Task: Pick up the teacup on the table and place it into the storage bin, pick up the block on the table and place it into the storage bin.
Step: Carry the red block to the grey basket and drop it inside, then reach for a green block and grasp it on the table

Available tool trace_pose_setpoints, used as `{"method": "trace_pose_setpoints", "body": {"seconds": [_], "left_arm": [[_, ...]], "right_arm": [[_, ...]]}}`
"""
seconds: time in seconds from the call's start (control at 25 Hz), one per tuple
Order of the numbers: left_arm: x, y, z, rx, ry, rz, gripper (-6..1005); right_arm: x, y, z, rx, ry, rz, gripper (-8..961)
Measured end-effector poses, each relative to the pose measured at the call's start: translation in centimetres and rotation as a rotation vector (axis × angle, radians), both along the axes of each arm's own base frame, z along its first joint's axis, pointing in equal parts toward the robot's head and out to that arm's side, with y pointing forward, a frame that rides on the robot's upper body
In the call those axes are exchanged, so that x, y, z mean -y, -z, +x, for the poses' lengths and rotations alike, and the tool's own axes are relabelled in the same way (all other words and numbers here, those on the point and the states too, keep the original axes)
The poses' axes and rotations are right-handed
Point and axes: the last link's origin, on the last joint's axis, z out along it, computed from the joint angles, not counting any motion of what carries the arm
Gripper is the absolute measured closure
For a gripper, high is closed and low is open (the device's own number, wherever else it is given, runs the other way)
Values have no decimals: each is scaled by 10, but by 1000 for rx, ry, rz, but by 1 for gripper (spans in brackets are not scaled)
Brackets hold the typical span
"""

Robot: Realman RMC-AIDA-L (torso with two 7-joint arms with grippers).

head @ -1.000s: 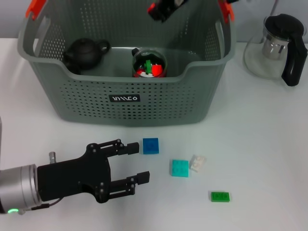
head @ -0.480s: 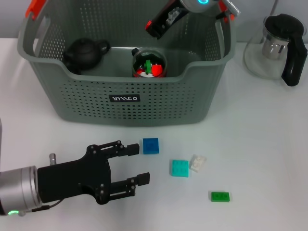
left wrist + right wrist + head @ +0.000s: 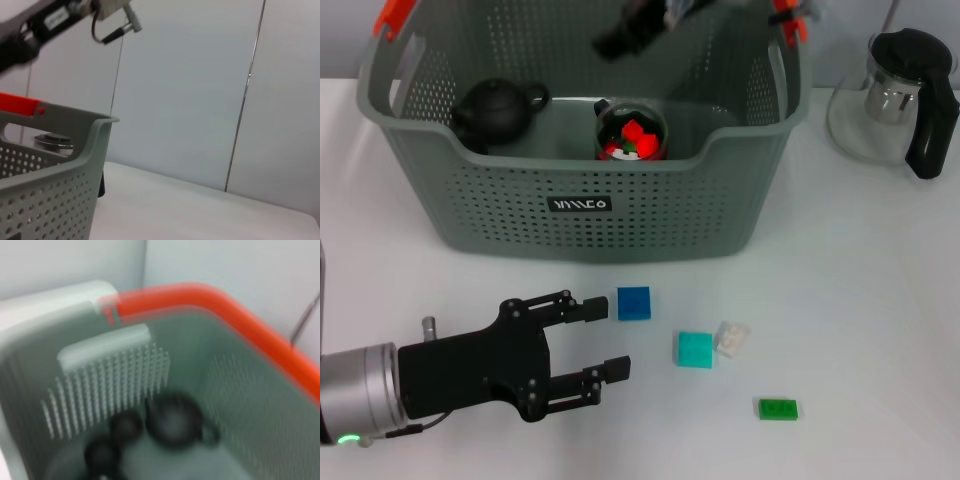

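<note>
Right gripper (image 3: 620, 38) shifted left over storage bin (image 3: 720, 200), closure unclear; left gripper (image 3: 605, 340) unmoved, spread

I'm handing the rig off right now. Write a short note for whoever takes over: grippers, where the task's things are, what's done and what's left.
Left gripper: open, low over the table, beside the blue block, not touching it.
Right gripper: above the storage bin.
In the bin: black teapot and a glass cup holding red, green and white pieces.
Still on the table: blue, teal block, clear block, green block.
Left: bin the blocks.
</note>
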Motion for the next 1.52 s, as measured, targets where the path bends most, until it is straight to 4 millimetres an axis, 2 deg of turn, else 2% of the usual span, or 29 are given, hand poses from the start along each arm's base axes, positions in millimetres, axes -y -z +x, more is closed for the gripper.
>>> {"method": "trace_pose_setpoints", "body": {"seconds": [0.08,0.16,0.28,0.4,0.52,0.6,0.72,0.84,1.04,1.24,1.52], "left_arm": [[0,0,0,0,-1,2,309],[-1,0,0,1,-2,4,309],[-2,-1,0,0,-1,5,309],[-3,-1,0,-7,-5,10,309],[-5,-1,-2,-15,-10,15,309],[-5,-2,-3,-28,-8,14,309],[-1,-8,-8,-52,-1,-8,309],[8,-22,-14,-71,14,-36,309],[22,-44,-22,-74,22,-21,309],[26,-48,-25,-65,6,-2,309],[25,-45,-24,-55,0,7,309]], "right_arm": [[6,-20,0,-128,-25,12,651],[18,-45,5,-303,-79,28,500],[44,-76,33,-563,-175,21,332],[74,-95,82,-762,-269,2,192],[106,-108,126,-906,-355,-18,193],[124,-113,149,-942,-394,-35,194],[147,-112,176,-878,-388,-97,195],[163,-105,197,-737,-333,-167,196],[171,-99,207,-574,-256,-241,196],[165,-96,204,-440,-175,-316,197],[138,-77,177,-101,-16,-487,200]]}}
